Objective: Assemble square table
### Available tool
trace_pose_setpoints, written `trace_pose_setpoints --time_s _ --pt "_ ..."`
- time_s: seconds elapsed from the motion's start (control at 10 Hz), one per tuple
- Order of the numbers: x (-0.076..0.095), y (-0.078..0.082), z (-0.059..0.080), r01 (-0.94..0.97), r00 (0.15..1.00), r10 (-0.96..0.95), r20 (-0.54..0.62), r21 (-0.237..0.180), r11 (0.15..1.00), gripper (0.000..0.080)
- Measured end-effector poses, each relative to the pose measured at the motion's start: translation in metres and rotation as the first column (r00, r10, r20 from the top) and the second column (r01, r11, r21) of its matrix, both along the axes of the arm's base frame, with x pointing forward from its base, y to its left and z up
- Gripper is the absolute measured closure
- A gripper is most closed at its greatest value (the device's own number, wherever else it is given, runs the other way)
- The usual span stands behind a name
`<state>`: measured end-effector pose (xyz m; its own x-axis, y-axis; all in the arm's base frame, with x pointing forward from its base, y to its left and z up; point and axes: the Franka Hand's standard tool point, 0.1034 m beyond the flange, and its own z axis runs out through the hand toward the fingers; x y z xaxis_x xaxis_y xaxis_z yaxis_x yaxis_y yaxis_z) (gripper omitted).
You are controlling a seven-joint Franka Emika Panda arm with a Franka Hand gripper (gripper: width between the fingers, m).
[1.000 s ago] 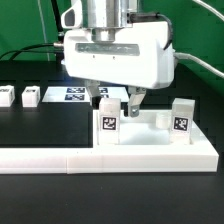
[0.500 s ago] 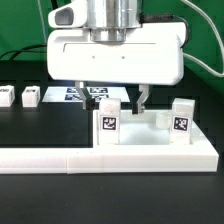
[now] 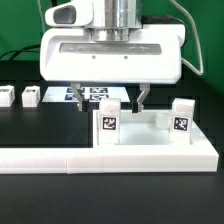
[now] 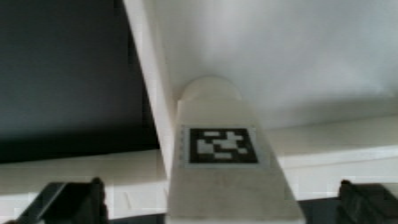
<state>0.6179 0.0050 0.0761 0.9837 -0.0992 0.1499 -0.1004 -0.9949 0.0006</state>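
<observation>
Hovering with your tool (image 3: 112, 100) open astride the upright leg (image 3: 107, 122) at nine o'clock on the tabletop (image 3: 148, 140) in the exterior view, you look mid leg-fitting: next, lower and close squarely.

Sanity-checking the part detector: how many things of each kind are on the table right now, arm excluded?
Legs: 4 (two upright at the tabletop, two loose at the exterior view's left)
Tabletop: 1
Border bar: 1
Marker board: 1
Total: 7
</observation>
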Motion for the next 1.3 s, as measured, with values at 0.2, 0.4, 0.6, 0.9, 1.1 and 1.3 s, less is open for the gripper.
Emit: trace_pose_setpoints --time_s 0.2,0.4,0.6,0.9,1.1,1.3 --pt "-0.0001 -0.001 -0.0001 -0.01 1.0 0.01 0.0 -0.002 1.0 0.0173" --pt "-0.0002 -0.0009 -0.0003 0.006 1.0 -0.006 0.0 0.001 1.0 0.0373" --pt "-0.0003 -0.0012 -0.0005 0.022 1.0 -0.022 -0.001 0.003 1.0 0.0511" --pt "-0.0005 -0.0007 -0.0007 0.247 0.969 -0.247 -0.001 0.039 0.968 0.0511" --pt "-0.0009 0.0009 -0.0012 0.438 0.898 -0.439 -0.004 0.069 0.896 0.051" --pt "-0.0018 0.0015 -0.0017 0.594 0.803 -0.596 -0.017 0.094 0.799 0.0509"
